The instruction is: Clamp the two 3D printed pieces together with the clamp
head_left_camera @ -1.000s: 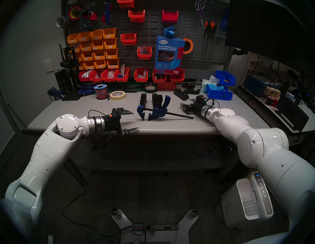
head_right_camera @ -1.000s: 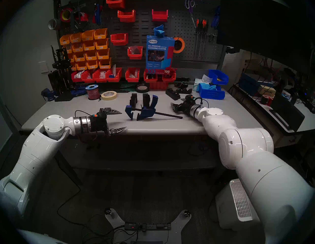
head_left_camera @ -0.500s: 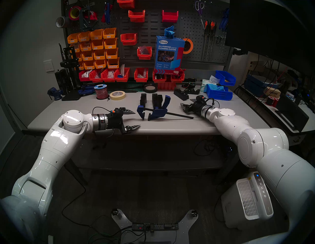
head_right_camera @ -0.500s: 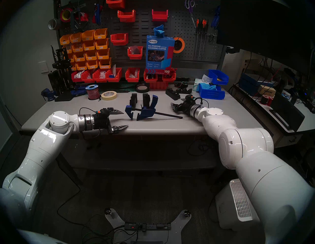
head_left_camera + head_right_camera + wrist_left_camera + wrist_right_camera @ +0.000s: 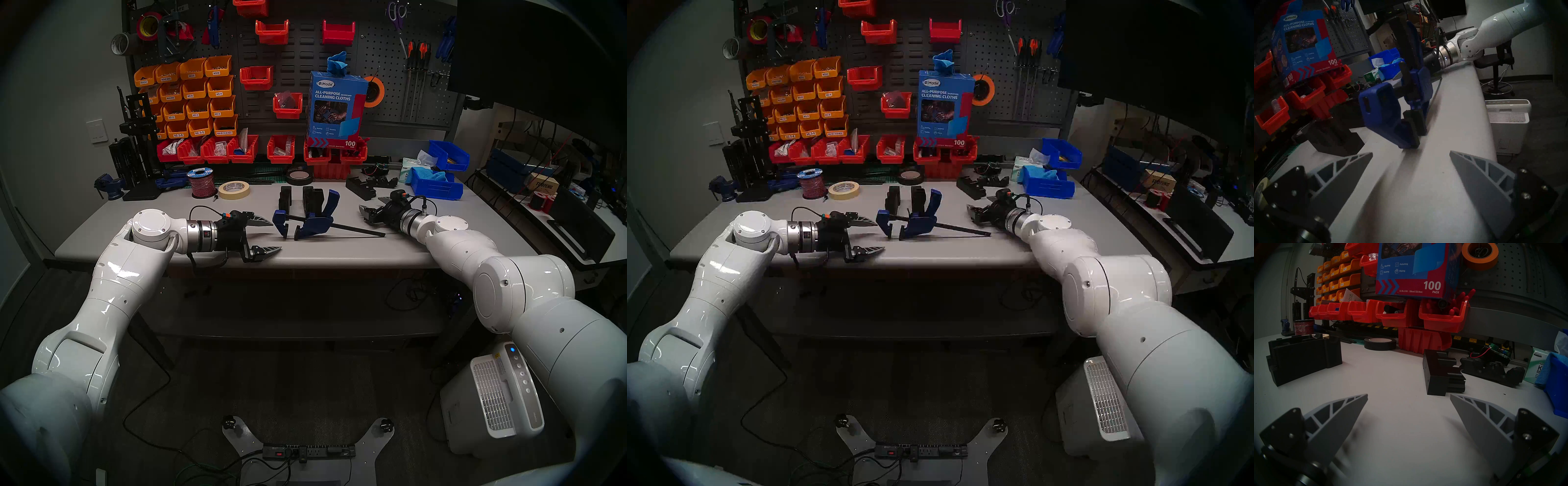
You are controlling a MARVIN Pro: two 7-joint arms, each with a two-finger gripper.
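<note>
From the head camera, your left gripper (image 5: 275,236) is spread wide and empty, hovering over the table (image 5: 169,210) near its front edge, its far fingertip just short of the clamp (image 5: 307,222). The clamp lies mid-table with its black bar running toward your right gripper (image 5: 368,207), also wide apart and holding nothing. The two 3D printed pieces (image 5: 300,198) stand upright just behind the clamp, a gap between them.

The other head eye shows the same layout, with bare tabletop between the left gripper (image 5: 877,235) and the clamp (image 5: 910,222).

In the left wrist view, both fingers (image 5: 1342,171) flank open grey surface; the clamp's blue jaws (image 5: 1383,112) sit straight ahead (slightly blurred, so contact with the table is hard to judge), the table's front edge running along the right.

In the right wrist view, the fingers (image 5: 1339,412) are splayed over clear tabletop; one printed piece (image 5: 1303,356) stands left, a notched black block (image 5: 1440,375) near the right fingertip.
</note>
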